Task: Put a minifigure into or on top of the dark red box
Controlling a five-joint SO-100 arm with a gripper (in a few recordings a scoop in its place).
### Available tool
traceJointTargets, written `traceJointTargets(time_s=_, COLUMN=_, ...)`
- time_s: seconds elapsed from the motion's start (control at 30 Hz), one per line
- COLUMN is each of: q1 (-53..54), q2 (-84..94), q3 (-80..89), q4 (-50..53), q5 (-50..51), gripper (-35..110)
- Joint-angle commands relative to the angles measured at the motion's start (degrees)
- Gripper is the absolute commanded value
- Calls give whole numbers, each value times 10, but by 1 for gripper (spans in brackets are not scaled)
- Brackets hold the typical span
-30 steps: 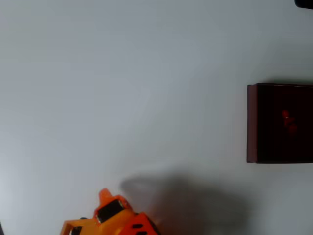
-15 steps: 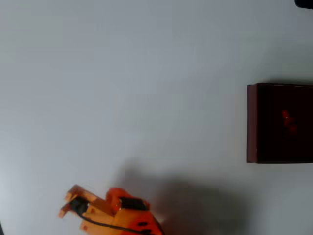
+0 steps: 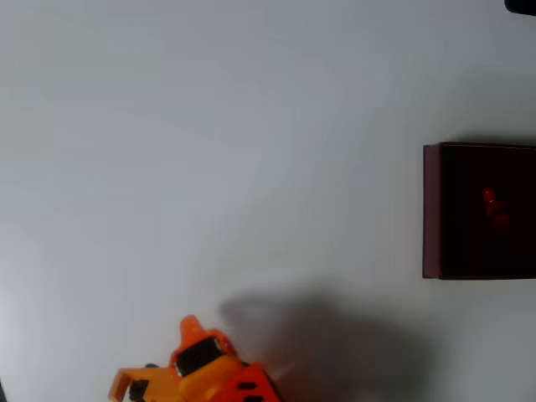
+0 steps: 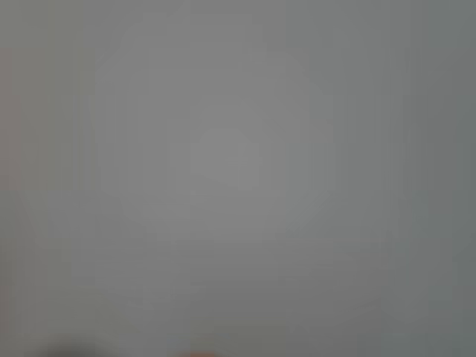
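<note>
Maroon dark red box, overhead view: right edge, partly cut off. Small red shape inside, likely minifigure; too dim to confirm. Judge task done, or nearly. Orange pincer at bottom, well apart from box; you cannot tell spread or pressed together.
Wrist view: blurred grey worktop, no detail.

Orange plastic arm, black motor blocks, dark openings
</note>
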Motion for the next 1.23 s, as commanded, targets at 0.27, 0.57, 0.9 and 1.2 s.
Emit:
traceJointTargets(time_s=0.27, q1=-39, q2=31, q3=-21, q4=11, q5=-2, gripper=0)
traceJointTargets(time_s=0.57, q1=-49, q2=32, q3=-20, q4=12, q5=-17, gripper=0)
traceJointTargets(time_s=0.9, q1=-35, q2=32, q3=-20, q4=12, q5=-22, gripper=0)
traceJointTargets(time_s=1.2, q1=-39, q2=32, q3=-20, q4=12, q5=-26, gripper=0)
